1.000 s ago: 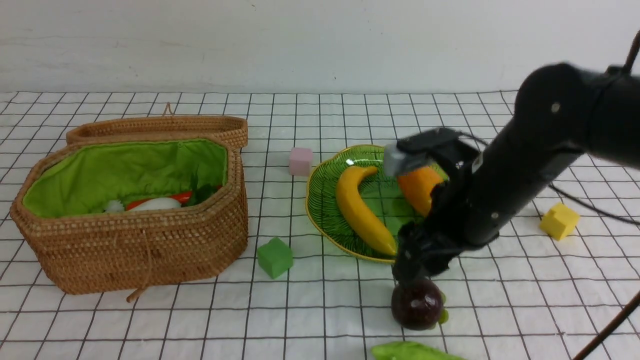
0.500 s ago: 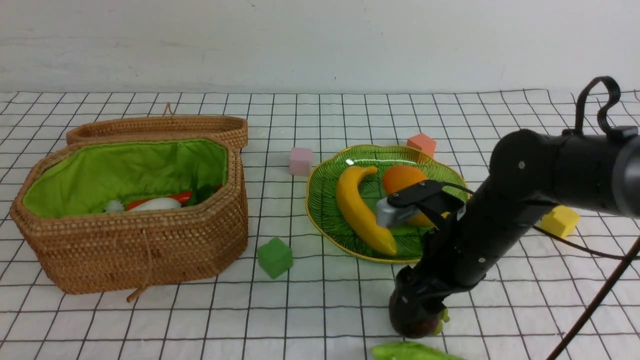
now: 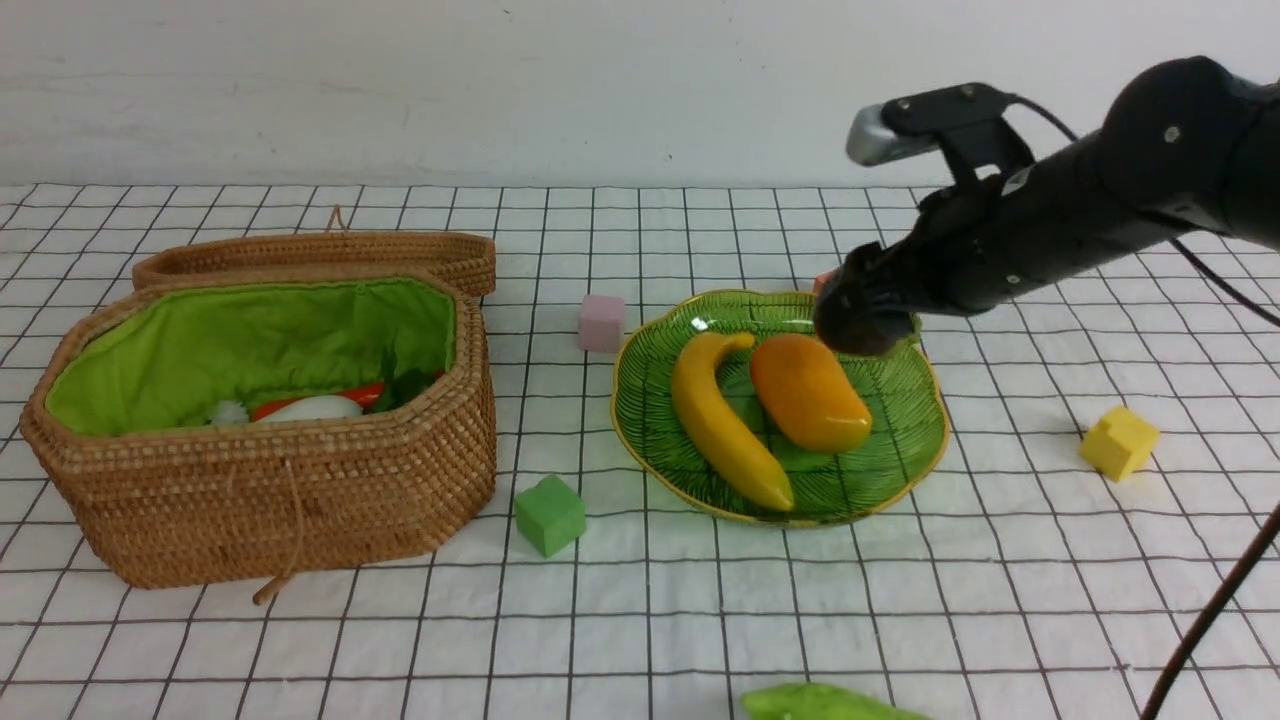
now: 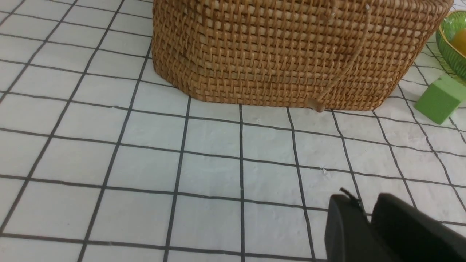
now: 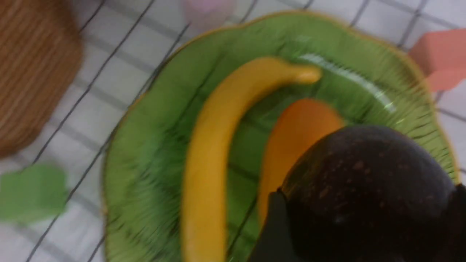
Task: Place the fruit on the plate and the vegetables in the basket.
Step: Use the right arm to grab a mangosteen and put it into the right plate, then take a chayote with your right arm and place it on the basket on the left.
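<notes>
right gripper (image 3: 865, 320) clamps the purple fruit (image 5: 367, 182) above the plate's (image 3: 650, 420) one o'clock rim; left gripper (image 4: 366, 211) apparently closed, empty.

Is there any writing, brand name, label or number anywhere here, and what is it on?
None: no writing shows on the basket, plate, banana, mango, purple fruit, green cube, yellow cube, pink cube, checked cloth or right arm.
</notes>
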{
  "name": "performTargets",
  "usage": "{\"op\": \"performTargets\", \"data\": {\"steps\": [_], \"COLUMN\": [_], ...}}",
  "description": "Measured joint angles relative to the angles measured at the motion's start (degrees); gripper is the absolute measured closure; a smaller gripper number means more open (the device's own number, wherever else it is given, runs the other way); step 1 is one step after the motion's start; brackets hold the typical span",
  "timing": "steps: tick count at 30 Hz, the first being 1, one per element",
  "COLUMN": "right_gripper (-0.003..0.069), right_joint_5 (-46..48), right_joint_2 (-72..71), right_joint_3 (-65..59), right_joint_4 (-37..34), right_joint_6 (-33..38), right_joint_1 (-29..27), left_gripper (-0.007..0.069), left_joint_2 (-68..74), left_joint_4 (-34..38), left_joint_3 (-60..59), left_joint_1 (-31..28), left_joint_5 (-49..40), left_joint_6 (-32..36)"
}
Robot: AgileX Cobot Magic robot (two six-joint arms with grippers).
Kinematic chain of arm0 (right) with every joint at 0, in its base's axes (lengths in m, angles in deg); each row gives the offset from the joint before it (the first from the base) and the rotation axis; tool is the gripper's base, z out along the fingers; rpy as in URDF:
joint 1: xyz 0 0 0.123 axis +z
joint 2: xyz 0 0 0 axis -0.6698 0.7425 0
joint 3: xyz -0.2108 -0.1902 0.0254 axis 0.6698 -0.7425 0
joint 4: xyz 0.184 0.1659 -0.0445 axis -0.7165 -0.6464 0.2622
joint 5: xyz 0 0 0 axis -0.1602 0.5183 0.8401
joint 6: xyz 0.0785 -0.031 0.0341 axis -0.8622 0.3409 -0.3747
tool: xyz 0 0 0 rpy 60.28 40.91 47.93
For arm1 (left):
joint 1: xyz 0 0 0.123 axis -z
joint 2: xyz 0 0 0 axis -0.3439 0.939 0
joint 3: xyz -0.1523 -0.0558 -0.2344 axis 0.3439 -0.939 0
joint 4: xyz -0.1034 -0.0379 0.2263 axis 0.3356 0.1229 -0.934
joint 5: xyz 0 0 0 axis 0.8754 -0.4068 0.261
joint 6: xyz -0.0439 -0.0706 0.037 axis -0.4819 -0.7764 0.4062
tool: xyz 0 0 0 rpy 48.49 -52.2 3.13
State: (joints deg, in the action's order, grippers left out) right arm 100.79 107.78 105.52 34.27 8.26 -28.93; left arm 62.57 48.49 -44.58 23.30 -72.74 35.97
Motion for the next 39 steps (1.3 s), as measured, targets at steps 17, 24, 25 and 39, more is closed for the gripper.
{"op": "performTargets", "data": {"steps": [17,24,25,39], "right_gripper": [0.0023,-0.0009,-0.0007,0.0043], "right_joint_5": [0.0,8.9,9.2,26.0], "right_joint_2": [6.9,-6.5,-7.0,-21.1], "right_joint_3": [0.0,0.0,0.0,-20.8], "right_joint_4": [-2.2,1.7,2.1,5.9], "right_joint_6": [-1.6,-1.6,-1.6,4.5], "right_joint_1": [-1.4,-1.4,-1.4,12.0], "left_gripper": [0.0514,0.0514,0.0514,0.0514], "left_joint_2": [0.0,0.0,0.0,0.0], "left_joint_4": [0.0,0.0,0.0,0.0], "left_joint_3": [0.0,0.0,0.0,0.0], "left_joint_1": [0.0,0.0,0.0,0.0], "left_joint_5": [0.0,0.0,0.0,0.0], "left_joint_6": [0.0,0.0,0.0,0.0]}}
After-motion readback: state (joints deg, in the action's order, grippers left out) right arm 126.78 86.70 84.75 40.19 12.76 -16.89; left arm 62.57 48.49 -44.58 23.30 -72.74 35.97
